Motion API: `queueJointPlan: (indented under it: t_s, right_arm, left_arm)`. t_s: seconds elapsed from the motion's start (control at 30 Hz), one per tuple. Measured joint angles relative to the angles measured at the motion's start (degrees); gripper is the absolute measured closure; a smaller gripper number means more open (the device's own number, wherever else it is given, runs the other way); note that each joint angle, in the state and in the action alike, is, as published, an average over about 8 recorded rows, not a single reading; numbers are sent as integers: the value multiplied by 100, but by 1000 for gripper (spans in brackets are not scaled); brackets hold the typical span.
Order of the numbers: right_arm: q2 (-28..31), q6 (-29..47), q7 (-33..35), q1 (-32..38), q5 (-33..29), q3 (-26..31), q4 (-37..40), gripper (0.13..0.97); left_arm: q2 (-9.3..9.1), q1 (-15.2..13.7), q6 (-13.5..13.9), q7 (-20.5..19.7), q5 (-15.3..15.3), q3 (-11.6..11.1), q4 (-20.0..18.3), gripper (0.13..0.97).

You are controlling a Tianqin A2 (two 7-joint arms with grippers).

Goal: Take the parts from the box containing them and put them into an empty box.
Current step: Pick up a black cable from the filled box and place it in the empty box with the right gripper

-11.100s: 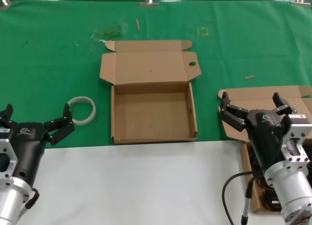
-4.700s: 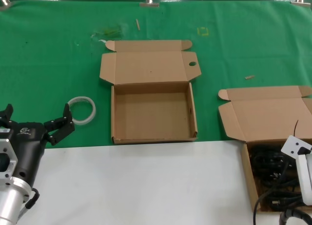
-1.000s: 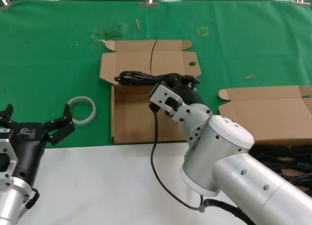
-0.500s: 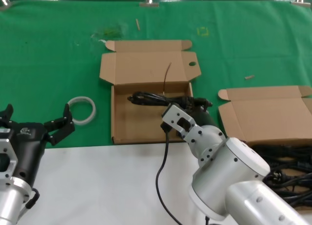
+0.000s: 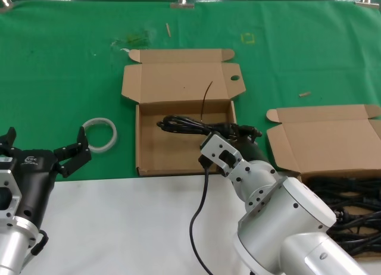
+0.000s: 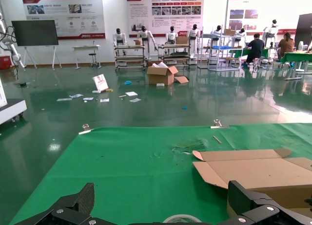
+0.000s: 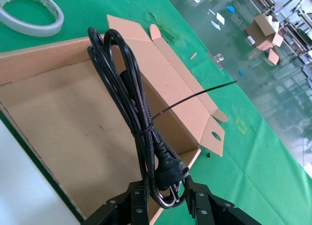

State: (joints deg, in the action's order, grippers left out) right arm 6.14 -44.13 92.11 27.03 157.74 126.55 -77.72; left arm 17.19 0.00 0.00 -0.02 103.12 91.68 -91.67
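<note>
The right gripper [image 7: 165,196] is clamped on a cable bundle [image 7: 130,108] reaching ahead of it over the empty box [image 5: 149,141]; released here, the near end may snag the box's wall; the left gripper [image 5: 41,150] waits, fingers apart

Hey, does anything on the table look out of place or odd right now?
A white ring lies loose on the green cloth beside the empty box, and small scraps dot the cloth. The cable bundle in the right gripper has a stiff tie end sticking out.
</note>
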Motion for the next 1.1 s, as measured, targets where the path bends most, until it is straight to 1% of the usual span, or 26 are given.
queueJointPlan:
  t_s: [0.6, 1.1]
  right_arm:
    - [0, -195, 154, -266, 0, -118, -279, 815]
    - [0, 52, -161, -76, 0, 92, -61, 815]
  left_arm:
    - [0, 0, 0, 0, 0, 0, 0, 132]
    - [0, 0, 0, 0, 0, 0, 0, 132]
